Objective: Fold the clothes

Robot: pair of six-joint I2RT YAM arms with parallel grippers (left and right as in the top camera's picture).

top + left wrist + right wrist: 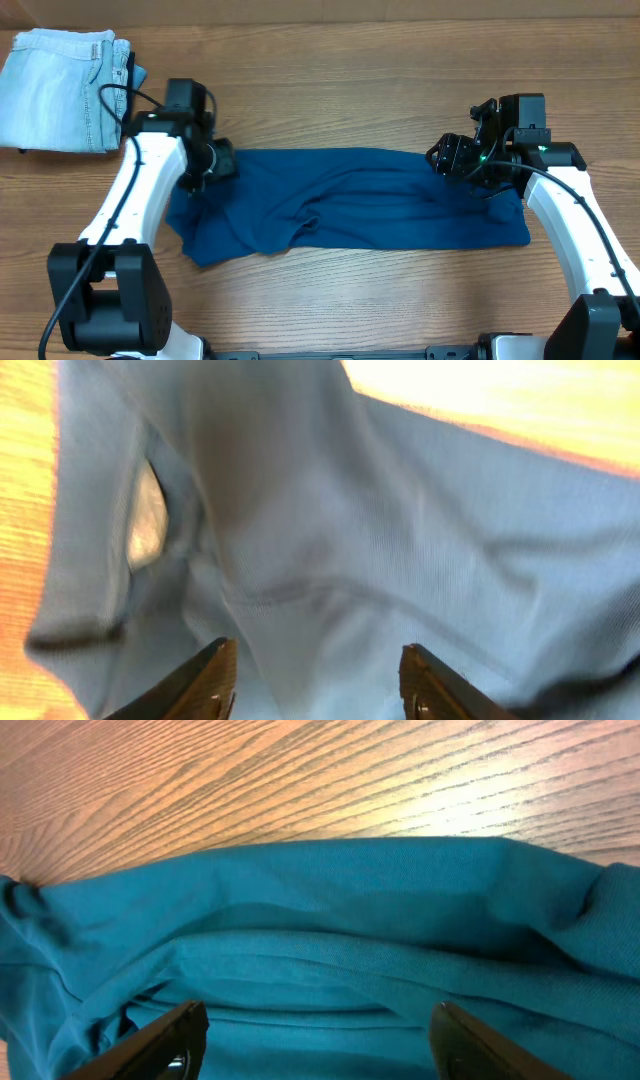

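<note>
With left end effector (pixel 218 160) and right end effector (pixel 452 157) both released over the polo shirt (pixel 350 200), bunched folds may snag a finger, dragging it askew.

A teal shirt (pixel 350 205) lies crosswise; folded jeans (pixel 60 90) sit upper-left.

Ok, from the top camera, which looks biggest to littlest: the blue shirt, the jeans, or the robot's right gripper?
1. teal shirt, spread out wide.
2. jeans, folded, clearly smaller.
3. right gripper, smallest, even though it sits a bit nearer the camera.
</note>
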